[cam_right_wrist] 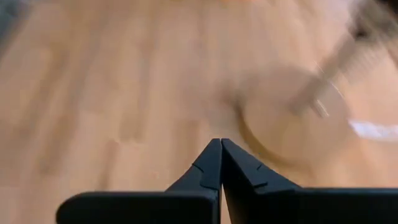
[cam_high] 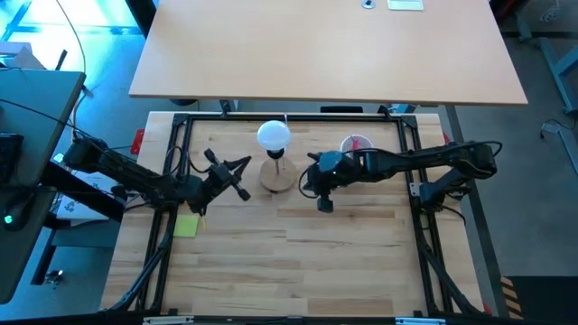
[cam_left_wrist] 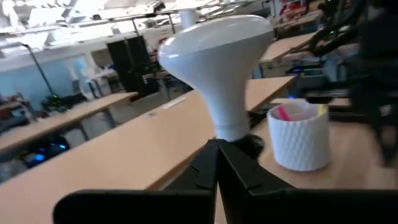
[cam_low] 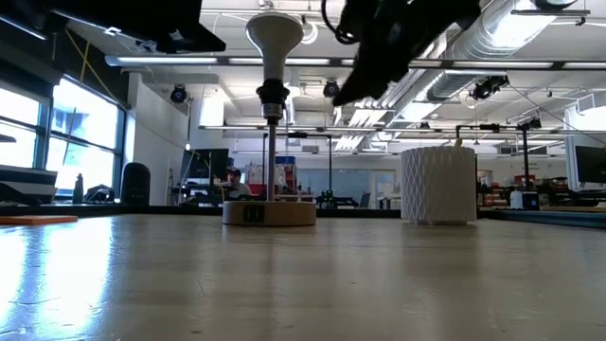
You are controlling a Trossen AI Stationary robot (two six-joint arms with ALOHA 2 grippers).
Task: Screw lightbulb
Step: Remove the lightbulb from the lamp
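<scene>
1. The lightbulb (cam_high: 274,135) sits neck-down on top of the black-topped post of the round wooden base (cam_high: 278,177), which stands on the tabletop (cam_high: 343,262) between the two arms. In the low view the bulb (cam_low: 275,38) looks upright on the post. Whether it is fully threaded cannot be told from here.
2. The left arm's jaws (cam_high: 237,178) are pressed together and hold nothing. They sit just beside the base on its left, apart from it. The left wrist view shows its fingertips (cam_left_wrist: 217,155) meeting below the bulb's neck.
3. The right arm's jaws (cam_high: 324,200) are also together and empty. They hover just to the right of the base, angled down at the wood.
4. My judgement is that no turning can start until one pair of jaws opens. They should part wide enough to clear the bulb's round top or its neck before moving in.
5. Grip the bulb squarely and lightly, since the frosted surface is likely slippery and fragile.
6. Steadying the base with the other arm would probably stop it spinning with the bulb.
7. Keep clear of the white cup (cam_high: 357,144) with pink items behind the right arm, because a wide swing could tip it.
</scene>
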